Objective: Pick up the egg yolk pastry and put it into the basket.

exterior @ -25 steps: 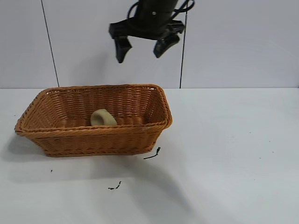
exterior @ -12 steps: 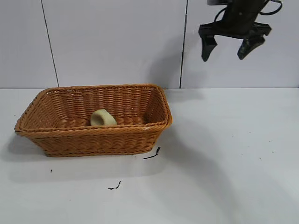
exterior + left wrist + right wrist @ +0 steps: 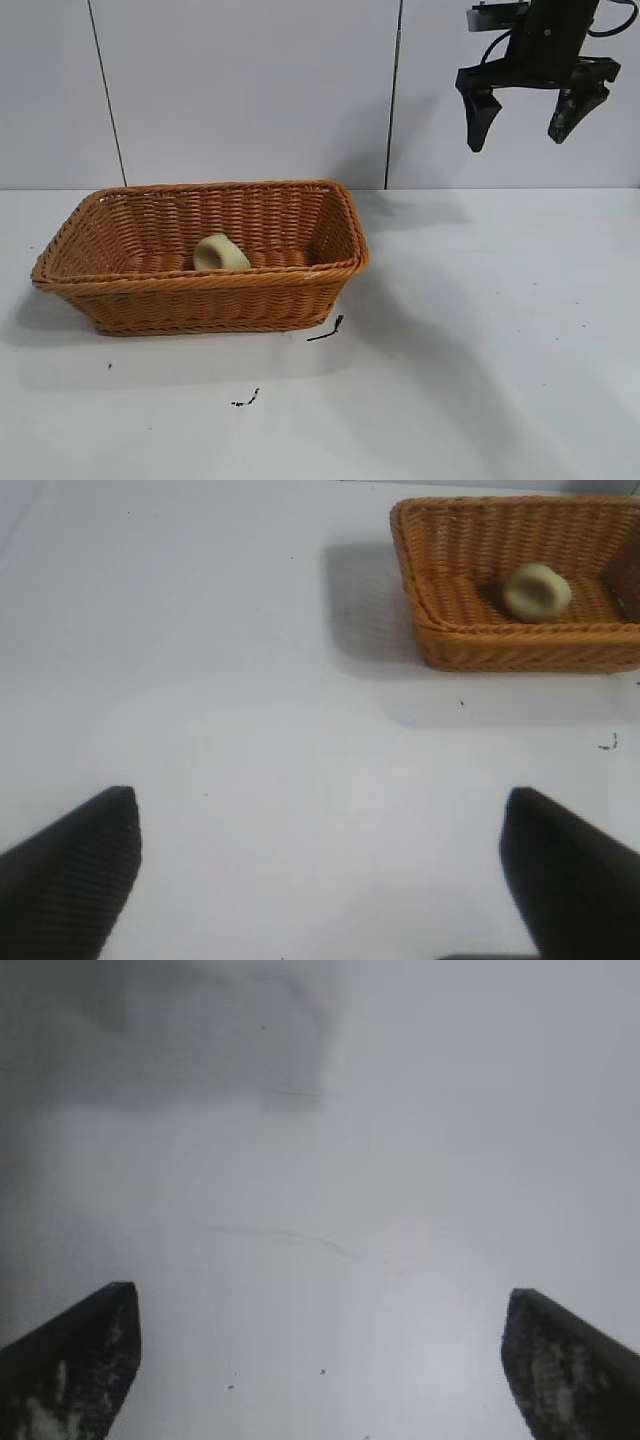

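**Pastry lying in the basket, right hand up high**

Nearest me, small black scuffs [image 3: 245, 399] mark the white table [image 3: 480, 360]. Behind them sits the basket [image 3: 200, 295], with the egg yolk pastry [image 3: 220, 252] resting tilted on its floor. Farther back and well to the side, the right hand [image 3: 525, 122] hangs high by the wall, fingers spread wide, holding nothing. The left hand [image 3: 320, 865] gapes wide over bare table

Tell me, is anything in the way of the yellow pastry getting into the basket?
No. The egg yolk pastry already lies inside the basket. The right gripper hangs open and empty high over the table, off to the basket's right.
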Controlling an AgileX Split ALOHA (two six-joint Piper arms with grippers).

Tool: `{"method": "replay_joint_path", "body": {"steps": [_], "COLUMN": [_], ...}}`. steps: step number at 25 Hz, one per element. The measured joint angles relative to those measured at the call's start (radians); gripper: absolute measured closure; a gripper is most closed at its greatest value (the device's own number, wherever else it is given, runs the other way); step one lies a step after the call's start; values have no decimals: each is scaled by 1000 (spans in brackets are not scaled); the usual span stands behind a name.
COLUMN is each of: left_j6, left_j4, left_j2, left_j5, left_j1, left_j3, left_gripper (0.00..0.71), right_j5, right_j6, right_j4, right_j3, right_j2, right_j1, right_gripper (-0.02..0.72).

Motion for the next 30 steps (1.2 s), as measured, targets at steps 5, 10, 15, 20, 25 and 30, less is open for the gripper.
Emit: {"method": "replay_joint_path", "body": {"steps": [5,10,15,20,25,30], "left_j6": [0,0,0,0,0,0], "left_j4": [0,0,0,0,0,0], "left_j2": [0,0,0,0,0,0], "left_j5": [0,0,0,0,0,0], "left_j1": [0,0,0,0,0,0], "left_j3": [0,0,0,0,0,0], "left_gripper": [14,14,14,14,14,14], "right_j5": [-1,0,0,1,4,-40], "right_j6": [0,0,0,0,-2,-2], "right_j4": [1,1,1,1,1,1], "right_j3": [60,263,546,829,1107,1373], "right_j2": [-153,-391,-673,-963,-1261,-1589], "right_j1": [0,0,0,0,0,0], "right_gripper": [31,31,31,31,31,31]}}
